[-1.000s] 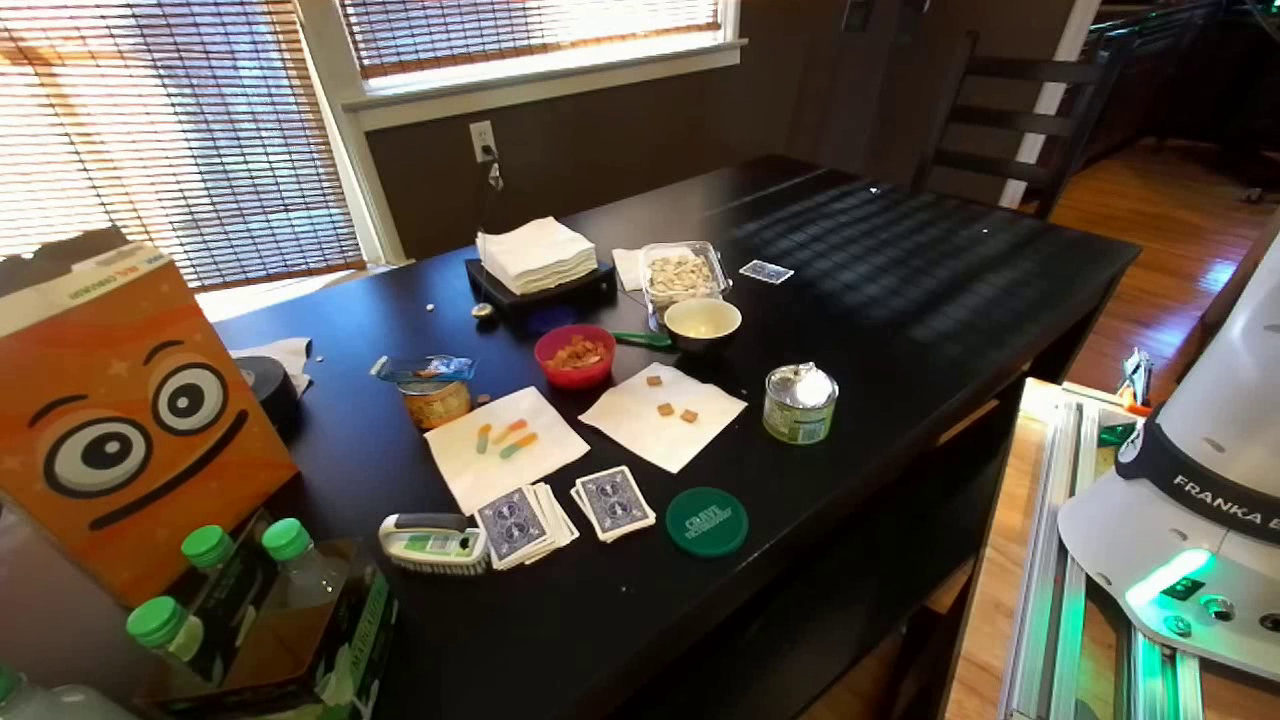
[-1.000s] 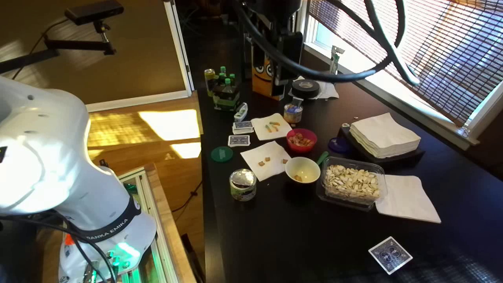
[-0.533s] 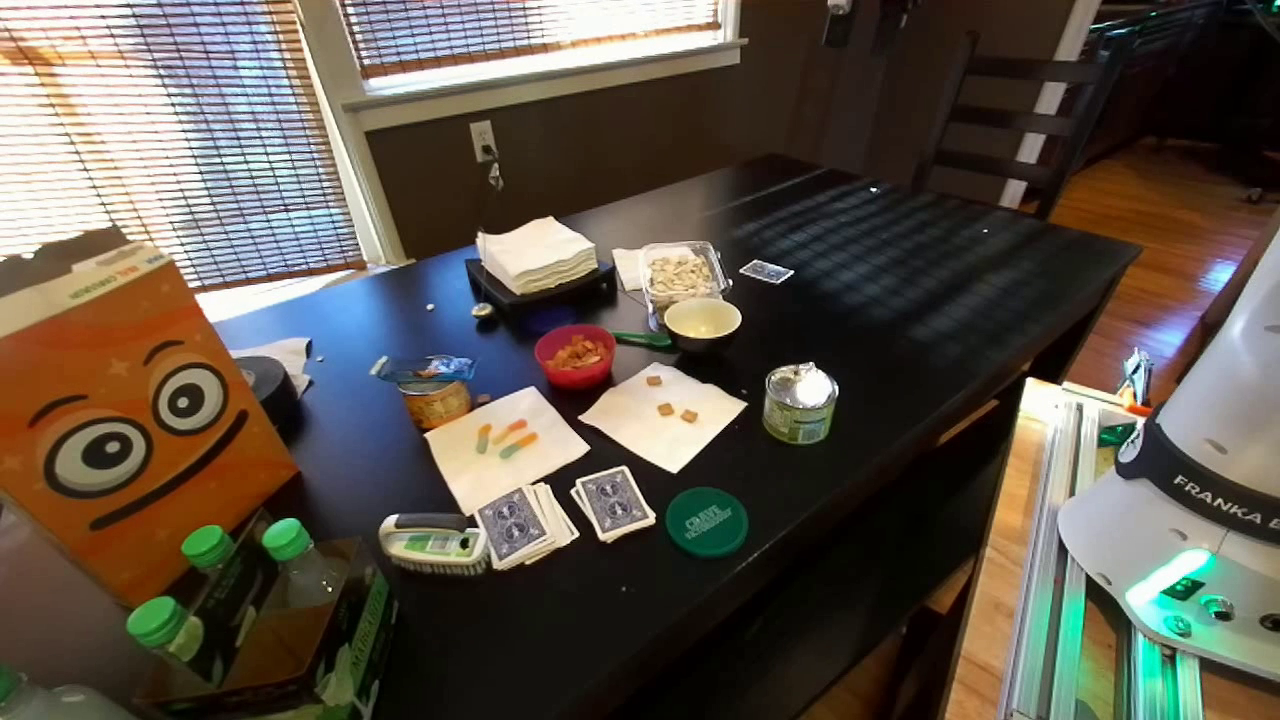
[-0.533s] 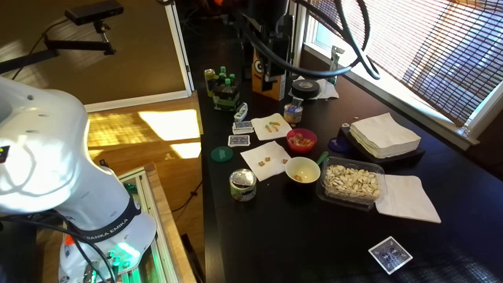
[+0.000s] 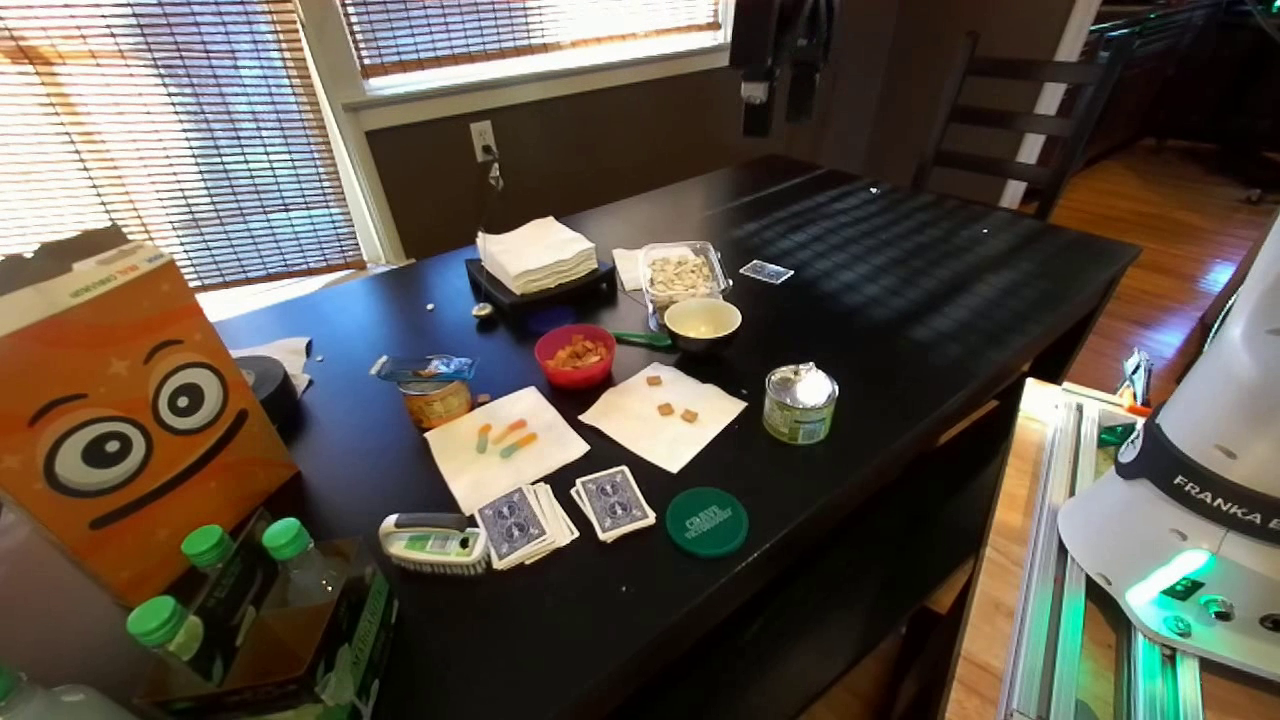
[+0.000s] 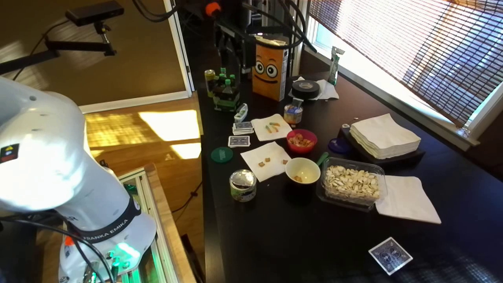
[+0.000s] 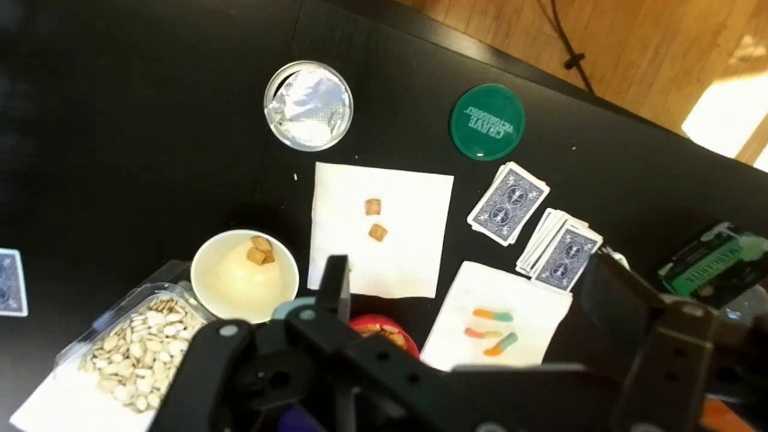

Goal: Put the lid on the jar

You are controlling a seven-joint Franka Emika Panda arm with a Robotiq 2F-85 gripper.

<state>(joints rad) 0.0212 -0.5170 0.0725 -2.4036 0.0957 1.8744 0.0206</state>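
Observation:
The lid is a flat dark-green disc (image 5: 707,522) lying on the table near its edge; it also shows in an exterior view (image 6: 222,154) and in the wrist view (image 7: 487,122). The jar (image 5: 800,405) stands upright a short way from the lid, with green sides and crinkled silver foil on top. It also shows in an exterior view (image 6: 243,190) and from above in the wrist view (image 7: 309,106). My gripper (image 7: 471,273) is open and empty, high above the table. It shows at the top of an exterior view (image 5: 780,105).
Playing cards (image 7: 509,204), napkins (image 5: 663,440), a cream bowl (image 6: 302,170), a red bowl (image 5: 575,358) and a tub of seeds (image 6: 352,182) stand around. A brush (image 5: 436,543), a bottle carrier (image 5: 350,630) and a tall orange box (image 5: 140,420) are at one end.
My gripper has come down into view at the top of an exterior view and moved left there. It has also moved left in an exterior view, uncovering the orange box. The lid and jar have not moved.

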